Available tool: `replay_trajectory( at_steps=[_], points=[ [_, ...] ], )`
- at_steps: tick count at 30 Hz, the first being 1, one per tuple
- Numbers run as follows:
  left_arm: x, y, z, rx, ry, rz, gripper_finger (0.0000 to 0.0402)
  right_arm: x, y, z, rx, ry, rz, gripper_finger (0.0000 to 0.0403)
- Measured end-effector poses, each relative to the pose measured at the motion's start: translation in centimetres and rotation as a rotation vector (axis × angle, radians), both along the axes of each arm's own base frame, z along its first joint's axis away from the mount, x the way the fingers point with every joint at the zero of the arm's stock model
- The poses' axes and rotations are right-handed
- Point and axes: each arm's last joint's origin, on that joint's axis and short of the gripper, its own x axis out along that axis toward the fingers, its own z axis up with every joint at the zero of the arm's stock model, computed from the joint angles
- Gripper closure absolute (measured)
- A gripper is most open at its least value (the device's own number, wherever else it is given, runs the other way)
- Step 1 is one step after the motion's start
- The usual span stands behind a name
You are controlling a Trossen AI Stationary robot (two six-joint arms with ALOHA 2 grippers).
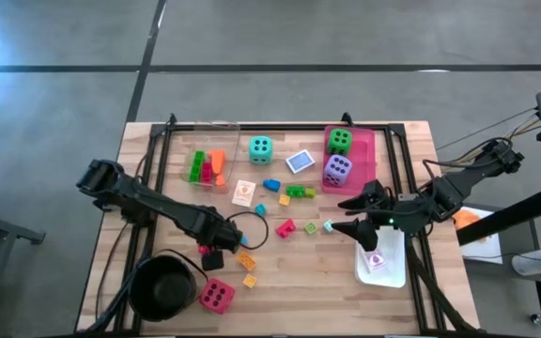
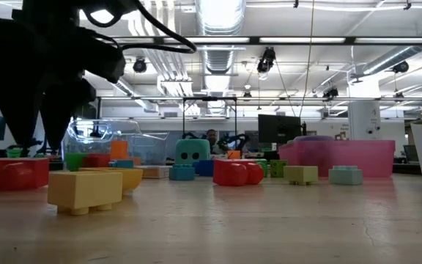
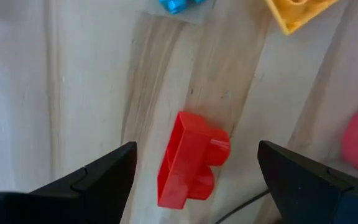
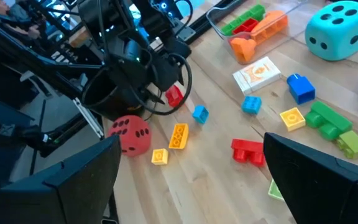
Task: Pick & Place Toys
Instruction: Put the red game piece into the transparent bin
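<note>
The bench is a pale wooden top with visible grain, standing on a smooth grey concrete floor. Dark seam lines cross that floor beyond the bench's far edge, one running level and another slanting away from it. Seen level across the bench, the room behind is a wide open workshop. Its ceiling carries long bright light strips, white ducts and pipes, with thin cables hanging down. Past the bench's far edge stand a dark monitor, a white round pillar, and desks. A person sits far behind the bench's middle.
</note>
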Motion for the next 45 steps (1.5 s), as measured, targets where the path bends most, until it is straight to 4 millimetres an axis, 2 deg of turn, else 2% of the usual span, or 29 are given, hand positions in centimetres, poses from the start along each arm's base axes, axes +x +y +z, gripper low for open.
replay_trajectory(
  at_steps=[9, 19, 25, 32, 36, 43, 45],
  points=[
    [0.4, -0.2, -1.1, 0.007, 0.027, -0.163, 0.0064, 0.1, 0.0, 0.0, 0.017, -0.014, -0.006, 0.0019],
    [0.7, -0.4, -3.1, -0.001, 0.102, -0.206, 0.0064, 0.3, 0.1, -0.1, 0.013, -0.019, -0.039, 0.0018],
    [0.0, -0.1, -4.6, 0.016, 0.169, -0.229, 0.0064, 0.9, 0.4, -0.6, 0.002, 0.004, -0.040, 0.0018],
    [-0.2, 0.0, -4.8, 0.045, 0.164, -0.218, 0.0070, 1.5, 0.8, -1.2, -0.020, 0.030, -0.037, 0.0018],
    [-0.2, 0.0, -4.9, 0.043, 0.159, -0.218, 0.0113, 1.6, 0.9, -1.4, -0.022, 0.037, -0.038, 0.0018],
    [-0.1, 0.0, -4.9, 0.051, 0.155, -0.224, 0.0245, 1.6, 0.9, -1.2, -0.018, 0.032, -0.038, 0.0018],
    [-0.1, 0.0, -4.9, 0.054, 0.155, -0.219, 0.0245, 1.6, 0.9, -1.2, -0.016, 0.032, -0.039, 0.0018]
  ],
)
